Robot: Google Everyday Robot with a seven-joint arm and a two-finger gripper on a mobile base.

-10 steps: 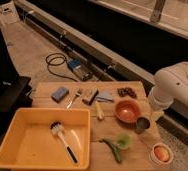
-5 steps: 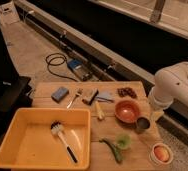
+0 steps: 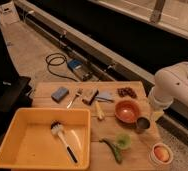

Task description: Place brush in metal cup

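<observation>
Fingers of the gripper set wide, nothing held; they hang under the white arm at the surface's right edge, well above the height of the metal cup. Cup upright, next to the orange bowl. Brush lies flat in the yellow tub, front left, well apart from the cup. White box top left: marks unreadable. Wooden surface; grey floor w/ black cable coil.

The brush lies flat in yellow tub; metal cup upright by orange bowl.
</observation>
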